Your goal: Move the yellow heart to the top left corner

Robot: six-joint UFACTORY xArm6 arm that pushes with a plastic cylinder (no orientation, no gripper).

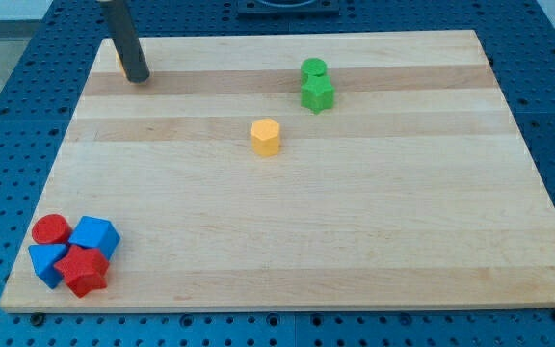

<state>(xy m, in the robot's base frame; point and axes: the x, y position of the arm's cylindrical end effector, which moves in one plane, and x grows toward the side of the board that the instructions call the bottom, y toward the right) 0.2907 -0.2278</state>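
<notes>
Yellow heart (119, 61) behind my tip (139, 77)

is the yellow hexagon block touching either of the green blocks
No, the yellow hexagon block sits alone near the board's middle, with bare wood between it and the two green blocks up to its right.

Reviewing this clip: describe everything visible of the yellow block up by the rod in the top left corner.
Only a thin sliver of the yellow block shows, at the board's top left corner, peeking out on the view's left of the dark rod, which hides the rest. Its shape cannot be made out here. It looks like the same matte painted material as the other blocks. My tip stands right beside it, apparently touching. No other block is near it.
</notes>
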